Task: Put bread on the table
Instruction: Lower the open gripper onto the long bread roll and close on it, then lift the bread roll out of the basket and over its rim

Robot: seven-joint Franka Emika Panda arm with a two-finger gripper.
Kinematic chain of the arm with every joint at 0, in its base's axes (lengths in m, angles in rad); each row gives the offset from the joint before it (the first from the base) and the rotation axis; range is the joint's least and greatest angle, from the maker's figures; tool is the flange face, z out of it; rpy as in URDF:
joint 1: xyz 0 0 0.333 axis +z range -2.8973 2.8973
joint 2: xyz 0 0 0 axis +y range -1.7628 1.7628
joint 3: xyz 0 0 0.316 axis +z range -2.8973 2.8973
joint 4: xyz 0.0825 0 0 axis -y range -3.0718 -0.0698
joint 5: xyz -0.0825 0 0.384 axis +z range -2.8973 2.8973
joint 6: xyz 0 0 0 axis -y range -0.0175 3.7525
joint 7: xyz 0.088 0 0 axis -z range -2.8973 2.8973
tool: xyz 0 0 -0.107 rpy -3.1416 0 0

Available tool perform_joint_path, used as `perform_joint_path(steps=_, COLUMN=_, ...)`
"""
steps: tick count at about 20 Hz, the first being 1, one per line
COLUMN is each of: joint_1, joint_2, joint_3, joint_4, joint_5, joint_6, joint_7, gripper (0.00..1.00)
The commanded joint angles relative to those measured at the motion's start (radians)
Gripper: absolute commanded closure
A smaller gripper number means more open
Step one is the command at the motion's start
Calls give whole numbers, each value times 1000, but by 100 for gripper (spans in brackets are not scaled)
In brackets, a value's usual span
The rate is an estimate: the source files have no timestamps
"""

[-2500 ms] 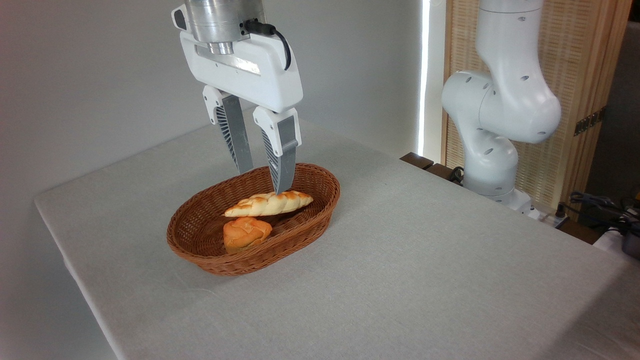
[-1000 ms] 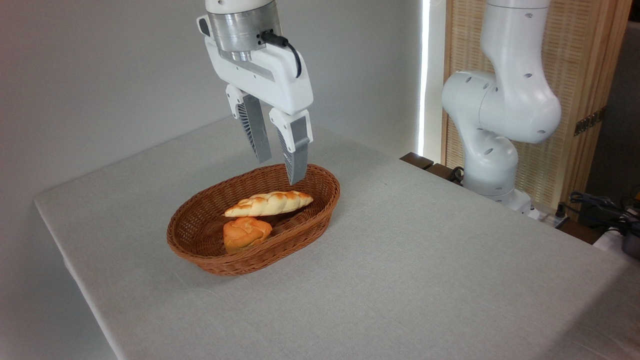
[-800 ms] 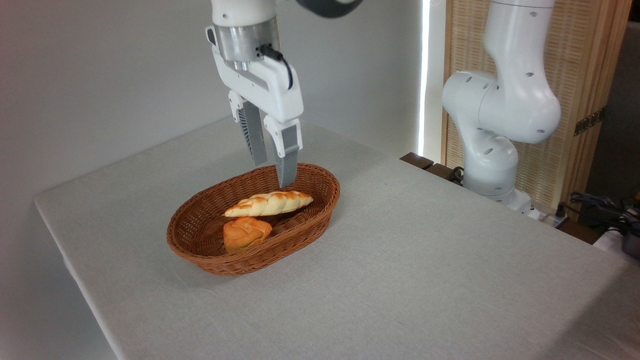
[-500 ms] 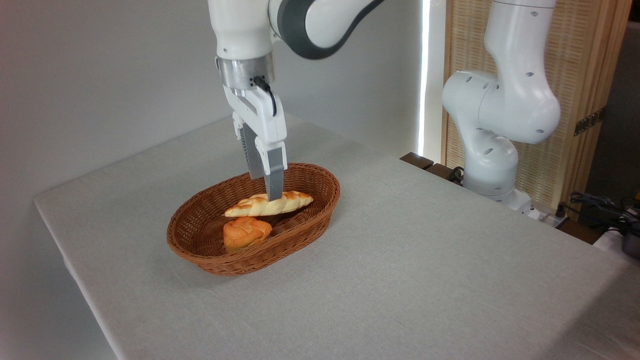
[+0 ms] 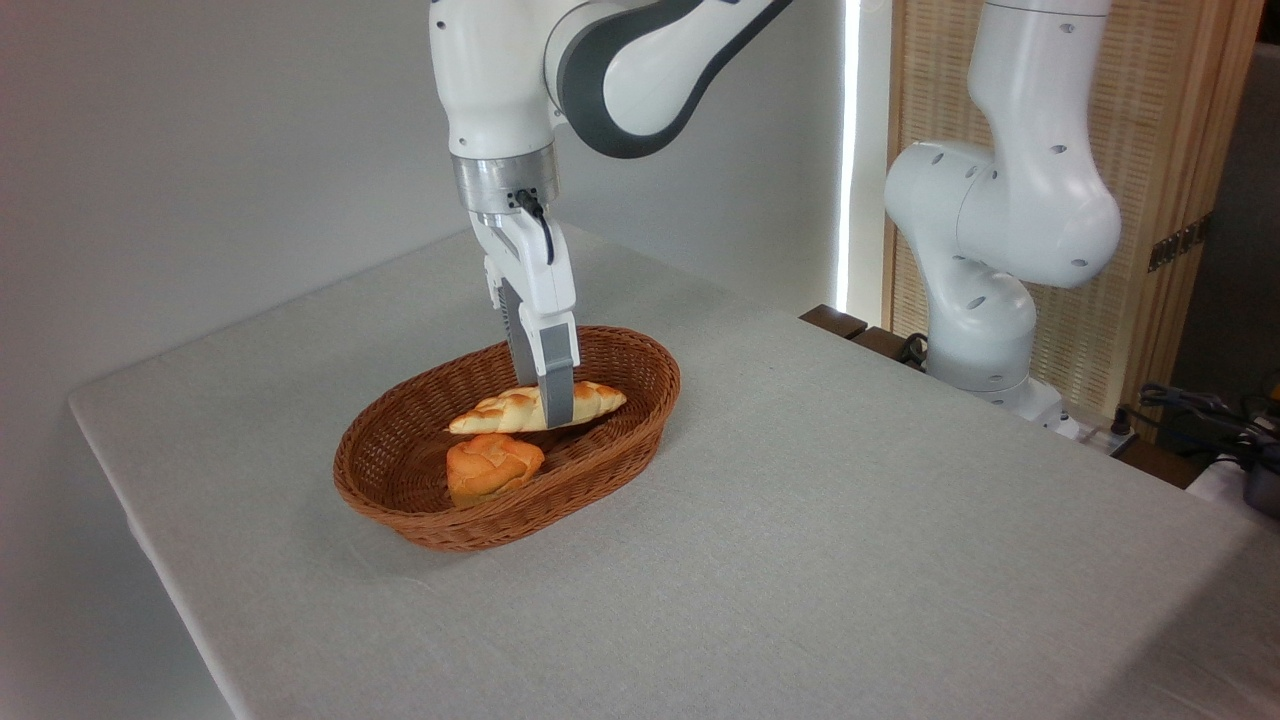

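My gripper [image 5: 553, 412] straddles the bread [image 5: 500, 408] mid-length; whether it pinches, I cannot tell. It looks light, crushable.

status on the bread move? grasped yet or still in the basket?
Done: the gripper is down in the basket, its near finger across the middle of the braided bread. In hand: the grasp itself; from this angle I cannot tell whether the fingers have closed. Left: the bread lies in the basket beside the orange bun, so the lift and the placement on the table remain.
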Motion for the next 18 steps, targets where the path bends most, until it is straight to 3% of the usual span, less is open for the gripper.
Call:
perform_joint_path(steps=1, joint_1=-3, joint_2=8, joint_3=0, joint_4=-26, joint_5=22, joint_6=69, joint_7=16, gripper=17)
perform_joint_path(steps=3, joint_1=-3, joint_2=25, joint_3=0, joint_4=-26, joint_5=59, joint_6=83, joint_7=14, gripper=45)
perform_joint_path(steps=5, joint_1=0, joint_2=33, joint_3=0, joint_4=-26, joint_5=71, joint_6=83, joint_7=14, gripper=62)
perform_joint_path(steps=15, joint_1=5, joint_2=42, joint_3=1, joint_4=-14, joint_5=77, joint_6=81, joint_7=11, gripper=64)
perform_joint_path(steps=18, joint_1=5, joint_2=43, joint_3=12, joint_4=41, joint_5=68, joint_6=28, joint_7=-5, gripper=64)
